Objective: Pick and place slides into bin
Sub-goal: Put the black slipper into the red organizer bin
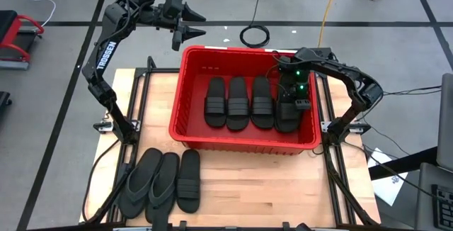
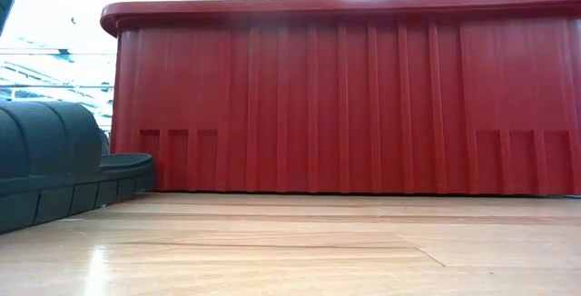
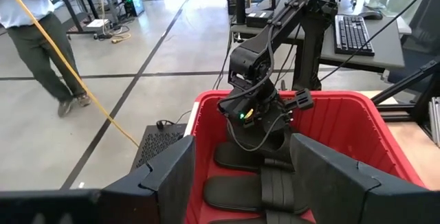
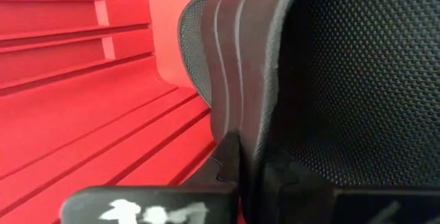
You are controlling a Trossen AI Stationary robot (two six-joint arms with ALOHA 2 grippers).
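The red bin (image 1: 241,142) stands at the table's middle and fills the low view (image 2: 345,96). Inside it lie three black slides (image 1: 237,103) side by side. A fourth slide (image 1: 287,120) lies by the bin's right wall, with my right gripper (image 1: 289,103) down in the bin and shut on it. Three more slides (image 1: 163,181) rest sole-down on the wood at the near left, one showing in the low view (image 2: 45,160). My left gripper (image 1: 185,29) hangs open, raised beyond the bin's far left corner, holding nothing. My right gripper (image 4: 249,165) pinches the edge of the slide's ribbed strap (image 4: 230,80) between its two fingers, one finger (image 4: 227,159) on the strap's outer face and the other under it. The fingers slant steeply down from above. The slide lies lengthwise in the bin beside its right wall.
Bare wood lies at the table's near right (image 1: 283,188). Black frame rails (image 1: 333,160) run along both table sides. Beyond the table are floor cables (image 1: 255,34), a desk with a keyboard (image 3: 354,31) and a person (image 3: 34,38) walking.
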